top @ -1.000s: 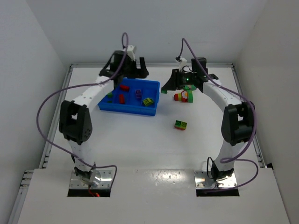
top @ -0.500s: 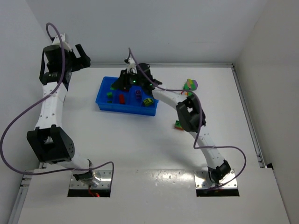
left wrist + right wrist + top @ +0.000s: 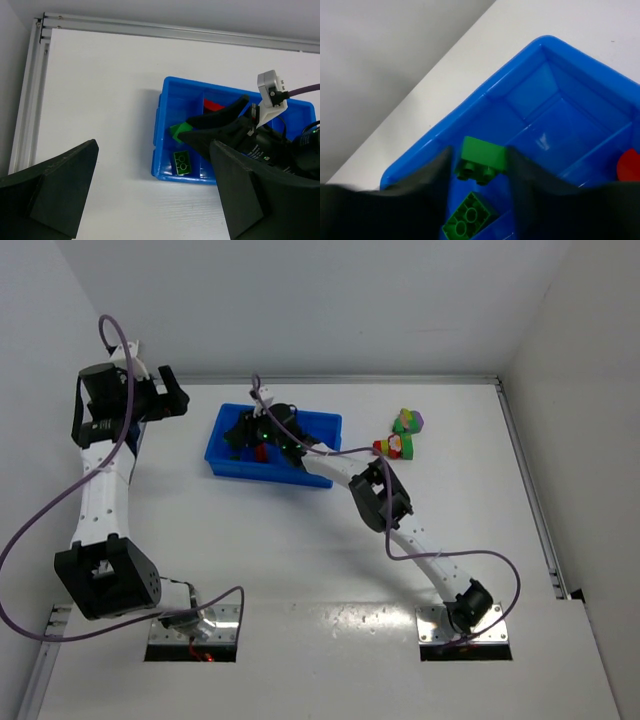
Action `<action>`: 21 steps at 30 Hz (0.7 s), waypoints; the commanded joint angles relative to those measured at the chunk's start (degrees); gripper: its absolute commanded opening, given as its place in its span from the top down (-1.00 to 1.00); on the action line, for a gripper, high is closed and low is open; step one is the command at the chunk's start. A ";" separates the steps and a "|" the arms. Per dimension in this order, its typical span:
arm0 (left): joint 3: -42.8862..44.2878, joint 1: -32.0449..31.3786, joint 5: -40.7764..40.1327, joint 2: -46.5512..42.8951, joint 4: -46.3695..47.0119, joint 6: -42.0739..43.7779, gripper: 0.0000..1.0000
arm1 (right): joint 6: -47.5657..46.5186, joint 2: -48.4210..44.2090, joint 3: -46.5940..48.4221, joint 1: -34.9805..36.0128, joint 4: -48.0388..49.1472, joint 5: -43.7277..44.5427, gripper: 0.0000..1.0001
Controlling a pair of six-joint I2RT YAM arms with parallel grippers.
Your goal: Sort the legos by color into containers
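Observation:
The blue tray [image 3: 270, 472] lies at the back left of the table. My right gripper [image 3: 238, 437] reaches across it and is letting go of a green brick [image 3: 484, 152] above the tray's left end compartment. Another green brick [image 3: 469, 221] lies in that compartment, also seen in the left wrist view [image 3: 182, 163]. A red brick [image 3: 262, 452] lies in the tray. My left gripper [image 3: 168, 400] is open and empty, raised high at the far left, well apart from the tray [image 3: 159, 125]. A multicoloured clump of legos [image 3: 406, 422] sits right of the tray.
A second small clump with red and yellow-green bricks [image 3: 393, 446] lies just below the first. The right arm's forearm and elbow [image 3: 375, 495] stretch over the tray's right part and the table middle. A metal rail [image 3: 150, 27] runs along the back edge.
My left arm has swung from the tray out to the far left and risen. My right gripper has moved from the lego clumps to the tray's left end, carrying the green brick.

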 commanded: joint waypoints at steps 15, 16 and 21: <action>-18.18 -30.73 -4.48 -8.54 12.53 4.25 -1.00 | -10.25 -52.58 -51.27 -12.24 8.18 -7.51 -0.37; -18.71 -33.30 -5.18 -8.54 13.58 4.25 -1.00 | -12.27 -56.10 -54.08 -14.01 3.03 -5.07 -0.34; -17.59 -45.09 -2.31 -2.14 14.21 10.63 -0.89 | -29.21 -73.16 -68.15 -24.29 -15.72 -2.33 -0.26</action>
